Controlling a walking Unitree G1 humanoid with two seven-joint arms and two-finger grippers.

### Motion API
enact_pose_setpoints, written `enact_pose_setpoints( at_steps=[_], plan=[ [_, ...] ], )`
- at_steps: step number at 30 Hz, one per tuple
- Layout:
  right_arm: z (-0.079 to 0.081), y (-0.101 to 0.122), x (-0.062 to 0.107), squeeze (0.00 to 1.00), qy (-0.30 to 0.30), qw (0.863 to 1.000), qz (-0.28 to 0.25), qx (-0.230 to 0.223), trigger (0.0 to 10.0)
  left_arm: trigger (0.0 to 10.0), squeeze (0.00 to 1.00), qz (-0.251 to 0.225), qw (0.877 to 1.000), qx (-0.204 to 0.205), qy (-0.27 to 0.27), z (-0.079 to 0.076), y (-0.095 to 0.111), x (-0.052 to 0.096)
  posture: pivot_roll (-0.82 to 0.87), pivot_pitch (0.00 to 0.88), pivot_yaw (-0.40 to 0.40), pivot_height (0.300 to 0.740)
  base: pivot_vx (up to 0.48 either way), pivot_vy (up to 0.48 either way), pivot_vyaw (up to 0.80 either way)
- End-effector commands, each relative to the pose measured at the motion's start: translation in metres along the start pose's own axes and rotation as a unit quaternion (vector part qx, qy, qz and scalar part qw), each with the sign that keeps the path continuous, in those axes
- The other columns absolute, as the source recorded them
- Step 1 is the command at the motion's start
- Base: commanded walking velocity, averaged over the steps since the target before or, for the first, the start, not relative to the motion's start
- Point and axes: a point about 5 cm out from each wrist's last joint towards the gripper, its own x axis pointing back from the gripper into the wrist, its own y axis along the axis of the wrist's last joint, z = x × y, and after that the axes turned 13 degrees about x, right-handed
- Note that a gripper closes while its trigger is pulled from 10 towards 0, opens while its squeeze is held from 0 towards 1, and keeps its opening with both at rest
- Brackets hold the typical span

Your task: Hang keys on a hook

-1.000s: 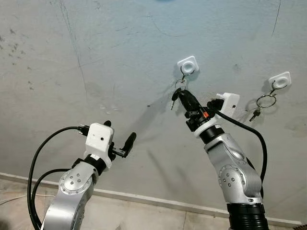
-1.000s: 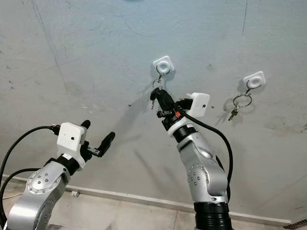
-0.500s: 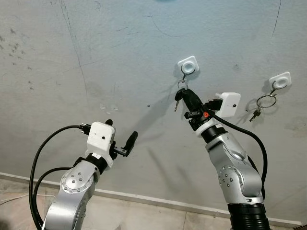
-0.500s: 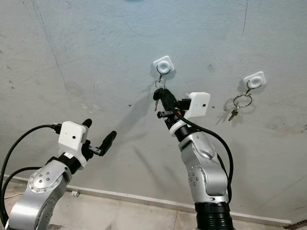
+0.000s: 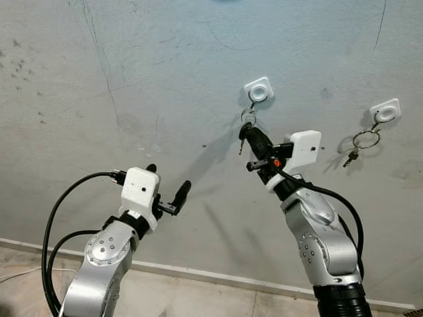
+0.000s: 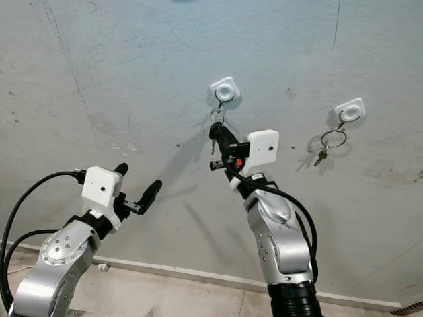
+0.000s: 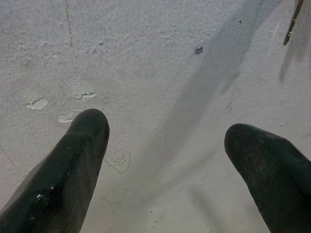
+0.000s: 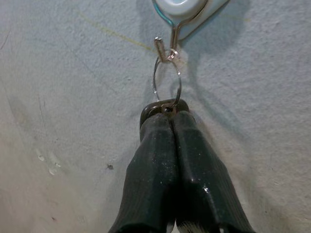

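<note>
A white square hook [image 5: 258, 89] is fixed on the grey wall. A key ring [image 8: 166, 83] hangs from its metal prong, with a black-headed key [image 8: 163, 107] below it. My right gripper [image 5: 250, 135] is raised just under the hook and shut against the key's head; a key blade [image 5: 241, 144] dangles beside it. My left gripper [image 5: 166, 190] is held lower and to the left, open, facing bare wall, its fingers [image 7: 77, 160] wide apart with nothing between them.
A second white hook [image 5: 386, 110] at the right of the wall carries another ring with a key [image 5: 362, 144]. A pale skirting strip [image 5: 198, 273] runs along the bottom of the wall above the floor.
My right gripper has stayed at the key under the hook and its wrist has turned, the white camera box swinging left. The left arm has barely moved.
</note>
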Motion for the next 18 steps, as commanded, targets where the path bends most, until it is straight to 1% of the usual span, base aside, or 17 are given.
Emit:
enact_pose_setpoints(
  at_steps=[1, 6, 10, 12, 15, 18],
  plan=[
    [-0.001, 0.007, 0.003, 1.0, -0.004, 1.0, -0.014, 0.013, 10.0, 10.0, 0.0, -0.004, 1.0, 0.0, -0.007, -0.002, 0.002, -0.001, 0.22, 0.0, -0.051, 0.74, 0.0, 0.0, 0.0],
    [0.0, 0.006, 0.009, 1.0, -0.006, 1.0, -0.012, 0.023, 10.0, 10.0, 0.0, -0.002, 1.0, 0.0, -0.006, -0.002, 0.001, -0.001, 0.22, 0.0, -0.052, 0.74, 0.0, 0.0, 0.0],
    [-0.002, 0.006, 0.016, 1.0, -0.015, 0.999, -0.007, 0.043, 10.0, 10.0, 0.0, 0.0, 1.0, -0.006, 0.002, -0.001, -0.002, -0.001, 0.21, 0.0, -0.054, 0.74, 0.0, 0.0, 0.0],
    [-0.005, 0.008, 0.021, 1.0, -0.026, 0.998, -0.007, 0.064, 10.0, 10.0, 0.0, -0.003, 1.0, -0.009, 0.007, 0.0, -0.001, -0.003, 0.2, 0.0, -0.056, 0.74, 0.0, 0.0, 0.0],
    [-0.006, 0.009, 0.026, 1.0, -0.033, 0.996, -0.006, 0.077, 10.0, 10.0, 0.0, -0.005, 1.0, -0.011, 0.009, -0.001, -0.001, -0.004, 0.2, 0.0, -0.056, 0.74, 0.0, 0.0, 0.0],
    [-0.008, 0.009, 0.036, 1.0, -0.04, 0.995, -0.001, 0.091, 10.0, 10.0, 0.0, -0.007, 1.0, -0.023, 0.007, -0.002, -0.002, -0.005, 0.19, 0.0, -0.06, 0.74, 0.0, 0.0, 0.0]
  ],
)
